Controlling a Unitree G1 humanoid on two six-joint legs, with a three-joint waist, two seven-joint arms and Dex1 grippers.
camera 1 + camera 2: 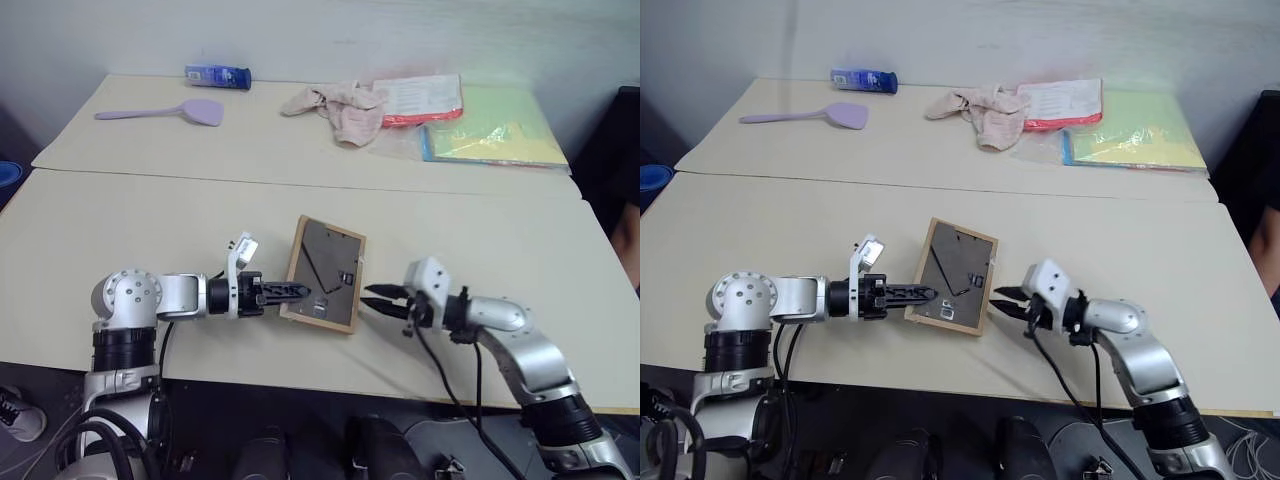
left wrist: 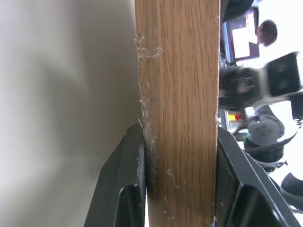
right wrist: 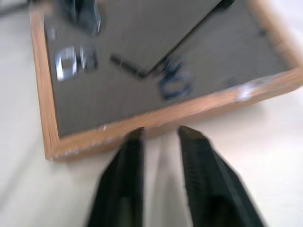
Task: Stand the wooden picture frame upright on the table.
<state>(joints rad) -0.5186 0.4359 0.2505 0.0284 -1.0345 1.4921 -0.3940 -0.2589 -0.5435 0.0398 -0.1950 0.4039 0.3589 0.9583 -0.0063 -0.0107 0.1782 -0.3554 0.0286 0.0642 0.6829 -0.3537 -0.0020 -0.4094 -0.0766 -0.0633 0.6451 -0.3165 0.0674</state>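
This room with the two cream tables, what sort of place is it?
Probably a lab or test room rather than a home. Two plain cream-beige tables stand pushed together against a bare wall, bearing unrelated props: a lilac plastic spatula, a crumpled pink cloth, coloured folders and a small light-wood picture frame.

1. we find no text, label, brand, number or sign that can be read.
2. the blue packet [image 1: 217,76] at the far table's edge carries pale markings, too small for us to make out.
3. the red-edged folder [image 1: 420,100] has faint print on its pale sheet, unreadable to us.
4. the wooden picture frame [image 1: 325,272] shows us only its dark back panel, with no lettering.
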